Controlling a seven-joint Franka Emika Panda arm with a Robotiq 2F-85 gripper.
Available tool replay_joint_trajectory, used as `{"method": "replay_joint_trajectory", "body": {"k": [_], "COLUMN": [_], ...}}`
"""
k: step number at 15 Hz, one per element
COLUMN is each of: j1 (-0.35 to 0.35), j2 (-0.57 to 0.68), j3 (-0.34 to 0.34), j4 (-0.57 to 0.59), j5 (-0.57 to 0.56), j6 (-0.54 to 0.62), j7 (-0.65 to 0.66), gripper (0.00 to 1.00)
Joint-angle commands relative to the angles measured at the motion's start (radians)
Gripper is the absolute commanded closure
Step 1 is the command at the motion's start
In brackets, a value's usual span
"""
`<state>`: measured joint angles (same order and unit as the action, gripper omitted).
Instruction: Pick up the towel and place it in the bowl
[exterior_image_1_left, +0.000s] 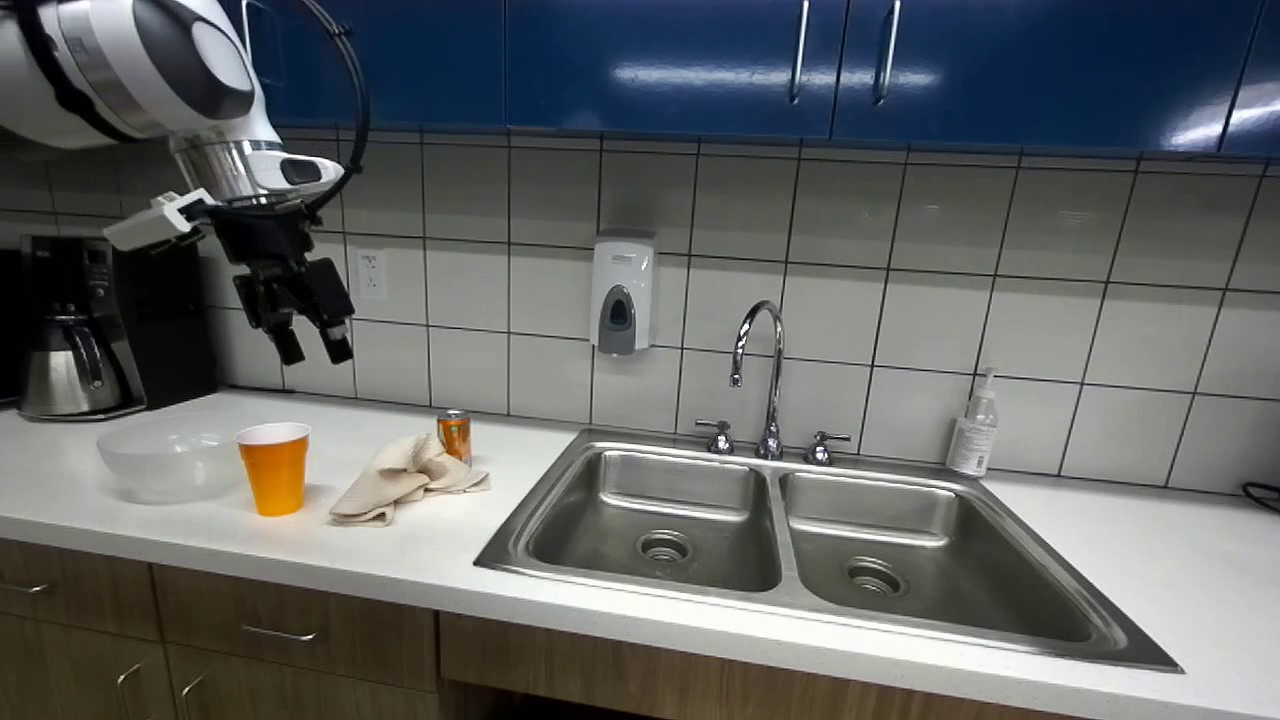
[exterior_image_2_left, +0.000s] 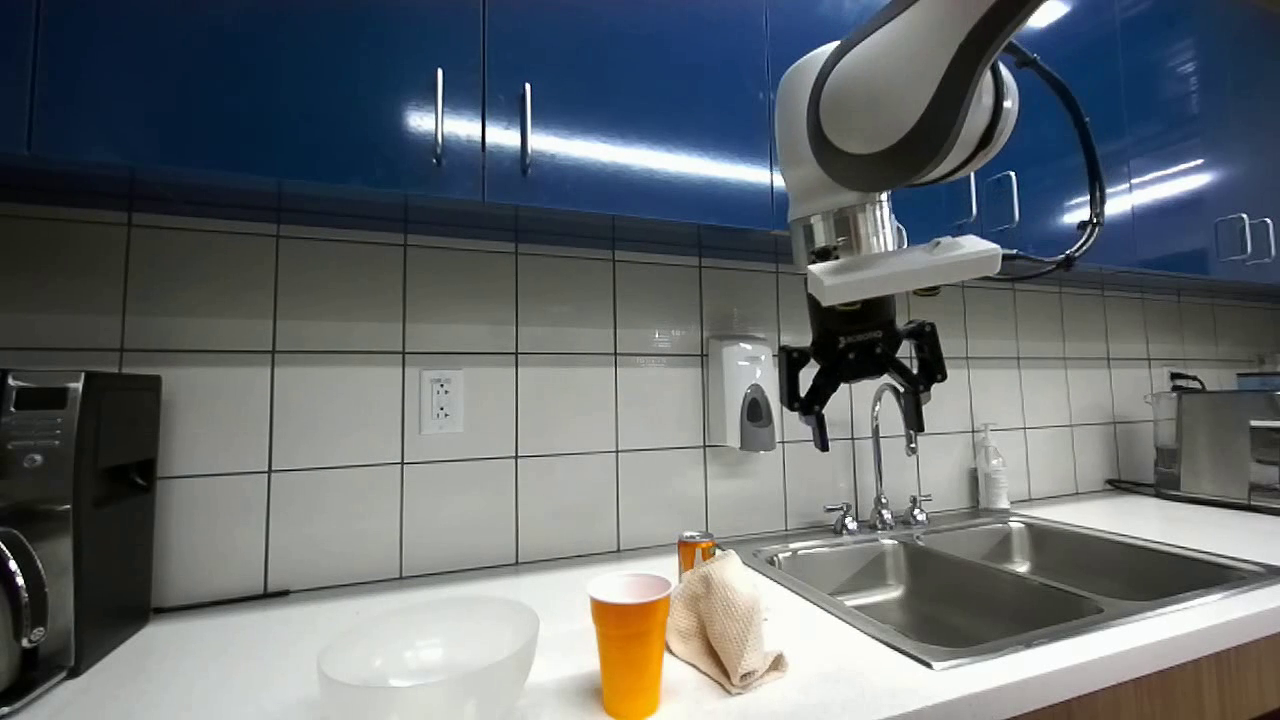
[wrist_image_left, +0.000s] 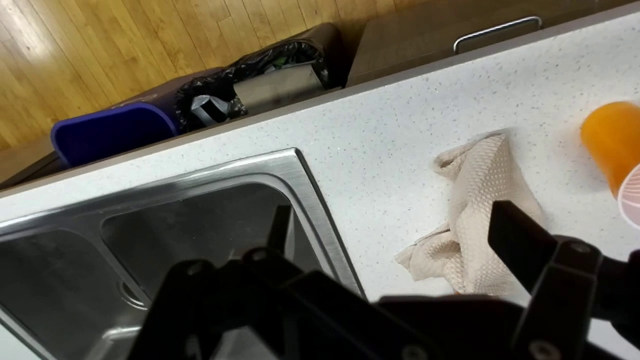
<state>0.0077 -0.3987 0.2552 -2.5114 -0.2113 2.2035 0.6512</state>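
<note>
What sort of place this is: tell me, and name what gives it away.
A kitchen, perhaps a workplace break room; the pictures don't settle which. The double sink, the coffee maker and the blue cabinets on the wall show it.

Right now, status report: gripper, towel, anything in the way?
Gripper open, empty, above counter. Towel crumpled on counter, outside bowl. Orange cup between towel and bowl, possibly in the way.

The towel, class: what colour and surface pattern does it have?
The towel is beige with a dimpled weave, clearest in the wrist view.
</note>
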Motion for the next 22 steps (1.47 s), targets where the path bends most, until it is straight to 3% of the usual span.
{"method": "replay_joint_trajectory", "body": {"k": [1, 6, 12, 22], "j1": [-0.026, -0.019, 0.007, 0.108], "j2": [0.092, 0.21, 0.373, 0.713], "j3": [0.017, -0.012, -0.067, -0.167], "j4": [0.048, 0.11, 0.226, 0.538], "j5": [-0.05, -0.105, -0.108, -0.078], "j6": [0.041, 0.126, 0.208, 0.196], "j7": [0.112, 0.159, 0.1, 0.006], "gripper": [0.0, 0.0, 0.0, 0.0]}}
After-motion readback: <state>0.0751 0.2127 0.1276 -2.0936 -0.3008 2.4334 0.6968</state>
